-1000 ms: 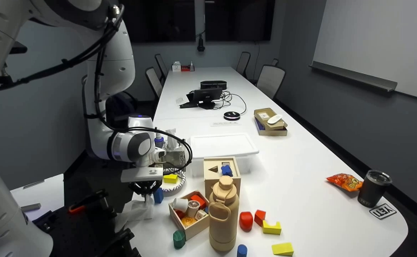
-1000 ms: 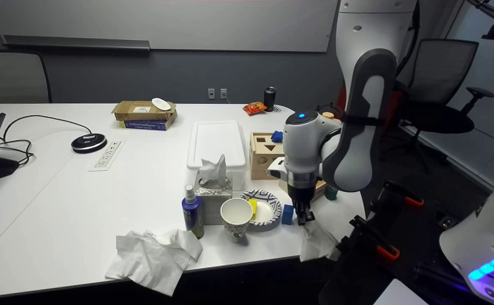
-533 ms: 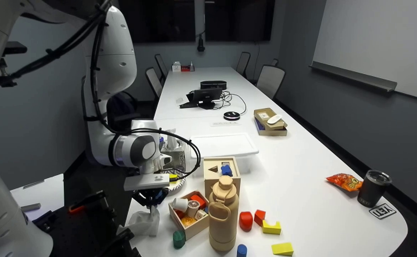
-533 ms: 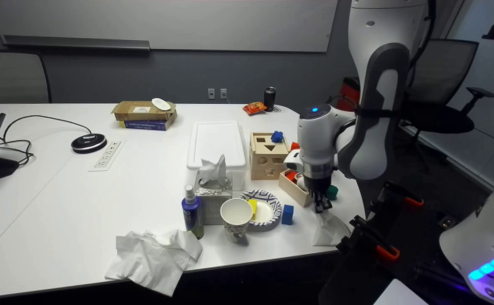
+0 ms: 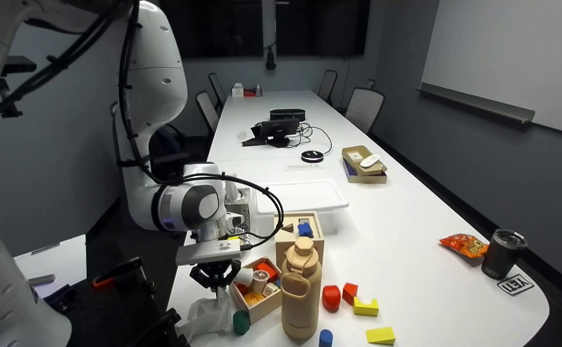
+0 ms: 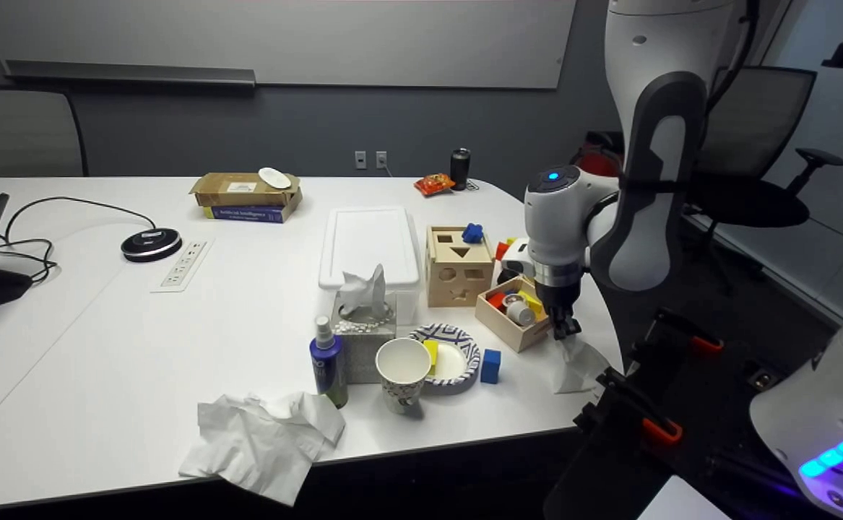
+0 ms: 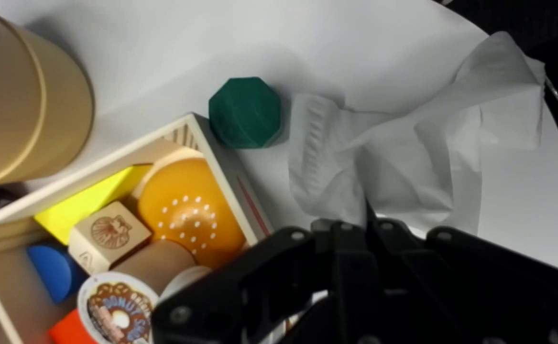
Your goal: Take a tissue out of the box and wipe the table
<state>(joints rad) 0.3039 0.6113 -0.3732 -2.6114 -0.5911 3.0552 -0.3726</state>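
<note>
Here I am at a rounded corner of the table (image 6: 132, 375), my gripper (image 7: 367, 222) pointing down, fingertips together, a pinch of tissue (image 7: 403, 162) clamped between them! The table lies beneath it all, long, white and smooth, a thin seam crossing it, and in an exterior view it stretches away toward two dark screens (image 5: 319, 26). The tissue's white too, thin and creased, bunched into folds, a band of little ridges pressed along one edge, its far end out at the table's rim. Just beside it sits a green block (image 7: 245, 112), and next to that the wooden tray (image 6: 497, 324). Well apart from me stands the grey tissue box (image 6: 367, 357), a sheet (image 6: 363, 291) poking up from its top, while a crumpled sheet (image 6: 266, 440) hangs over the table's edge.

Now the lettering! In the wrist view, a pod (image 7: 118, 308) in the tray reads "DONUT" on its lid. Across the table, a blue book (image 6: 248, 213) under a cardboard box (image 6: 212, 189) says "Artificial Intelligence". By the black cup (image 5: 503, 255), a flat sticker (image 5: 516, 285) spells "YETI". The print on the orange bag (image 5: 464, 246) beside that cup is too small for me, and I can't make out what's written on the spray bottle (image 6: 329, 368) either.
</note>
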